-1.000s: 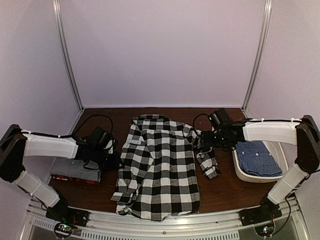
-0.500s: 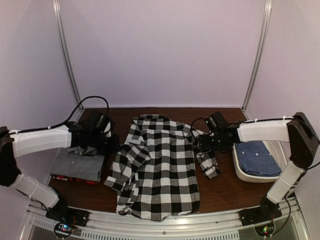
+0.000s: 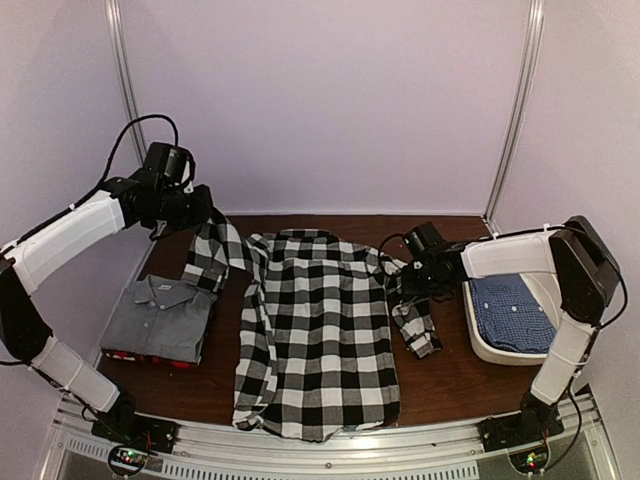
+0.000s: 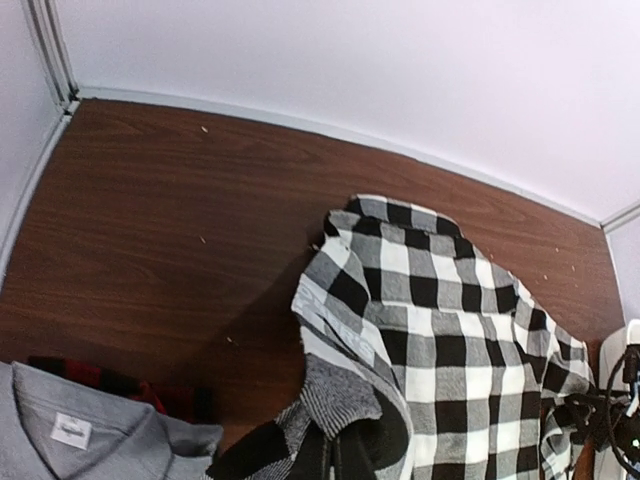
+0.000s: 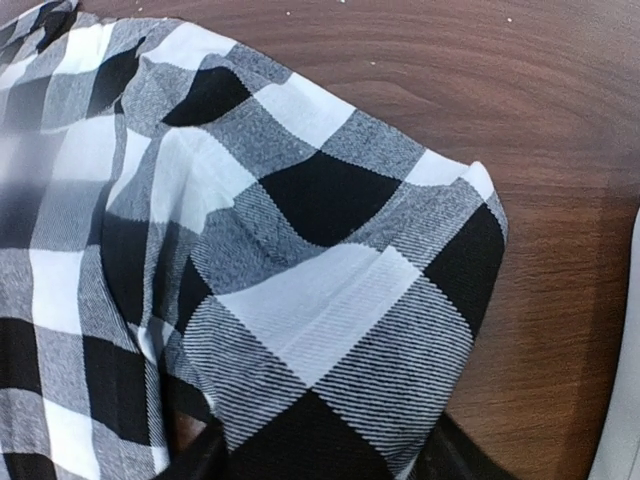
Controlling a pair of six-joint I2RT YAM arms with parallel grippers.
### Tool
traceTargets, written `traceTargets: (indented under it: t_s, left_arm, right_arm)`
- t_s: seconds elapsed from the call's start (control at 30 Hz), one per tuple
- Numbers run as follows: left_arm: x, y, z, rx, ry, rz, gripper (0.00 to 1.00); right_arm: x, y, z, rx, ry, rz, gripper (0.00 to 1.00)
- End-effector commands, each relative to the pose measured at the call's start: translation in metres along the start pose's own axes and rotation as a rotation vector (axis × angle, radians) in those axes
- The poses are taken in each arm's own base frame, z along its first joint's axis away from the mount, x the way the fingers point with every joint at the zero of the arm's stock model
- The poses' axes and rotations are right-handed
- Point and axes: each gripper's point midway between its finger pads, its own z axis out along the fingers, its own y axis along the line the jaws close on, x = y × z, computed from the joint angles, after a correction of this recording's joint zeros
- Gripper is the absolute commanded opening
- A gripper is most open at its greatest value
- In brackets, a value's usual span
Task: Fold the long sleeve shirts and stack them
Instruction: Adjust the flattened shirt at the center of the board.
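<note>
Check shirt (image 3: 320, 330) may slide toward ten o'clock: your left gripper (image 3: 199, 217) clamps its raised sleeve (image 3: 206, 256); right gripper (image 3: 406, 291) straddles the shirt, jaws apart.

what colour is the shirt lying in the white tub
Blue with a fine pale check; the shirt shows best in the top view.

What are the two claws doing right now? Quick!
Left claw: shut on the check shirt, holding one sleeve up in the air.
Right claw: open, with its fingers on either side of that shirt's other sleeve.
</note>
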Motion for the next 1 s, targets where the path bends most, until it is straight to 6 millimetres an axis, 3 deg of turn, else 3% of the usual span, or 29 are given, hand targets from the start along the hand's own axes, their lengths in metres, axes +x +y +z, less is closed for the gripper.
traceTargets:
  t_s: [0.0,0.07,0.13,0.17,0.37,0.47,0.57,0.63,0.7,0.8,0.87,0.97]
  left_arm:
    - [-0.058,0.024,0.002,-0.043,-0.093,0.034,0.0]
    - [-0.079,0.032,0.006,-0.055,-0.12,0.032,0.0]
    - [-0.094,0.042,0.017,-0.072,-0.129,0.031,0.0]
    - [-0.101,0.047,0.021,-0.078,-0.137,0.028,0.0]
    - [-0.135,0.086,0.053,-0.119,-0.154,0.005,0.0]
    - [-0.139,0.103,0.077,-0.141,-0.139,-0.001,0.0]
    - [-0.133,0.122,0.106,-0.173,-0.101,-0.007,0.0]
    - [-0.127,0.137,0.126,-0.18,-0.067,-0.022,0.0]
    - [-0.119,0.143,0.146,-0.15,-0.017,-0.038,0.0]
    - [-0.112,0.138,0.164,-0.097,0.025,-0.033,0.39]
    - [-0.114,0.131,0.163,-0.065,0.025,-0.027,0.51]
    - [-0.119,0.118,0.153,-0.04,0.01,-0.011,0.65]
  right_arm:
    - [-0.029,0.001,0.002,0.005,-0.061,0.015,0.41]
    - [-0.038,-0.002,0.003,0.013,-0.068,0.025,0.17]
    - [-0.054,-0.007,0.001,0.028,-0.087,0.033,0.03]
    - [-0.062,-0.011,0.0,0.038,-0.097,0.04,0.0]
    - [-0.128,-0.049,-0.007,0.101,-0.186,0.091,0.0]
    - [-0.157,-0.064,-0.005,0.132,-0.223,0.097,0.0]
    - [-0.171,-0.075,0.004,0.171,-0.222,0.078,0.0]
    - [-0.174,-0.08,0.012,0.191,-0.212,0.067,0.11]
    - [-0.173,-0.08,0.018,0.189,-0.188,0.06,0.34]
    - [-0.168,-0.071,0.016,0.151,-0.17,0.046,0.61]
    - [-0.162,-0.063,0.008,0.138,-0.176,0.03,0.72]
    - [-0.15,-0.05,-0.004,0.111,-0.171,0.01,0.76]
